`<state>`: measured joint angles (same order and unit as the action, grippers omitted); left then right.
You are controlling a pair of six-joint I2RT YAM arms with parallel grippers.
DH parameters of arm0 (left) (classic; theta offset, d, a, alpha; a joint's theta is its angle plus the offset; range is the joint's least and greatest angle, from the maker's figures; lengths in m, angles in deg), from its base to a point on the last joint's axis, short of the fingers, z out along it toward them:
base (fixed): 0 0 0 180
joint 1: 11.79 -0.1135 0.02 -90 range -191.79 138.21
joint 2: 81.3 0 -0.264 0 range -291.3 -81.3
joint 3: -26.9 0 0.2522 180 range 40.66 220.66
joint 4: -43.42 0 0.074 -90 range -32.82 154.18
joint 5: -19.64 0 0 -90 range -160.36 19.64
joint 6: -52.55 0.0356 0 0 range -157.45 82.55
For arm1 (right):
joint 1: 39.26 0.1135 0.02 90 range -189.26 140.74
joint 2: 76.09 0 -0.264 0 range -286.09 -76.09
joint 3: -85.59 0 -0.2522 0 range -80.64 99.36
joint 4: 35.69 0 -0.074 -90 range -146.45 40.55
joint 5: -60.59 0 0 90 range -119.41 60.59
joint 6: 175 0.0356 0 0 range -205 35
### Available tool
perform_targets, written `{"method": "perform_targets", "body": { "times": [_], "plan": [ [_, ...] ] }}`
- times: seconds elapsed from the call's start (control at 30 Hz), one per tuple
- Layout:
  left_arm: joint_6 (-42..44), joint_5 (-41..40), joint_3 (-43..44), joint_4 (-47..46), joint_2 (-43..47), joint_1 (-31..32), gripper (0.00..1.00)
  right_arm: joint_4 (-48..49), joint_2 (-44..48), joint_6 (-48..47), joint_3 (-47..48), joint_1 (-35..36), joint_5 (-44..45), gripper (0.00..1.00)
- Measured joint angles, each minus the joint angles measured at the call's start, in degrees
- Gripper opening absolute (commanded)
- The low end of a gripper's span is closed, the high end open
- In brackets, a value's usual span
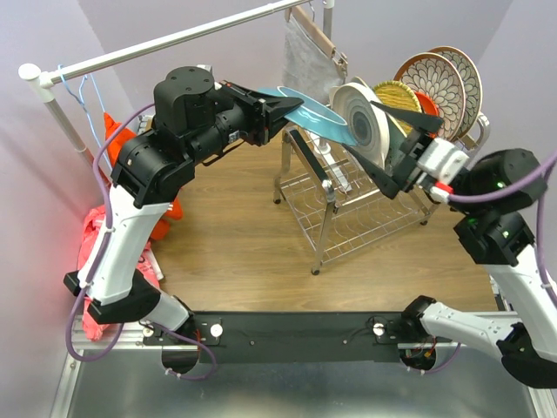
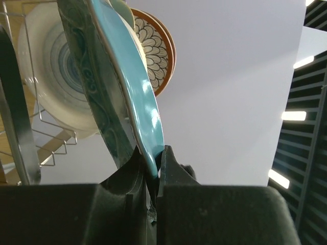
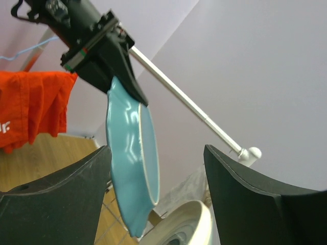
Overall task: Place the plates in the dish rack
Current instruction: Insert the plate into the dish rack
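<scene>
One plate is in hand: your left claw [image 2: 155, 166] is clamped on the rim of the glossy teal scalloped plate [image 1: 315, 117], holding it tilted above the shiny wire dish rack [image 1: 335, 218], just beside the racked white swirl plate [image 1: 361, 122]. Your right claw [image 3: 156, 153] stands apart, empty. Next, I judge, you need to lower the teal plate between the thin prongs; its glaze looks slick.

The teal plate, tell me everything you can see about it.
The teal plate is glossy and looks ceramic, with a scalloped rim edged pale and a darker swirl-patterned underside. The left gripper pinches its rim, holding it tilted in the air over the dish rack, its far edge beside the white-grey swirl plate standing there; whether they touch is unclear. The open right gripper does not touch it.
</scene>
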<state>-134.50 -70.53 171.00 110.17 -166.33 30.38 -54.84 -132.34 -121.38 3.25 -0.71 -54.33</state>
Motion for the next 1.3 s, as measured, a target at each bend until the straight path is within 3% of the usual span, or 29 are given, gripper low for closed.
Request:
{"method": "perform_targets", "body": {
  "times": [0.5, 0.93, 1.3],
  "plan": [
    [4.35, 0.04, 0.07, 0.22, -0.79, -0.55, 0.0, 3.8, 7.23, 3.58, -3.04, 0.02, -1.99, 0.85],
    [6.84, 5.81, 5.73, 2.67, -5.29, -0.59, 0.0, 4.02, -2.47, 21.51, 11.39, 0.04, 31.41, 0.88],
    [6.84, 8.31, 8.85, 6.58, -6.49, -0.81, 0.0, 4.04, -1.55, 27.63, 11.17, 0.04, 40.41, 0.88]
  ]
}}
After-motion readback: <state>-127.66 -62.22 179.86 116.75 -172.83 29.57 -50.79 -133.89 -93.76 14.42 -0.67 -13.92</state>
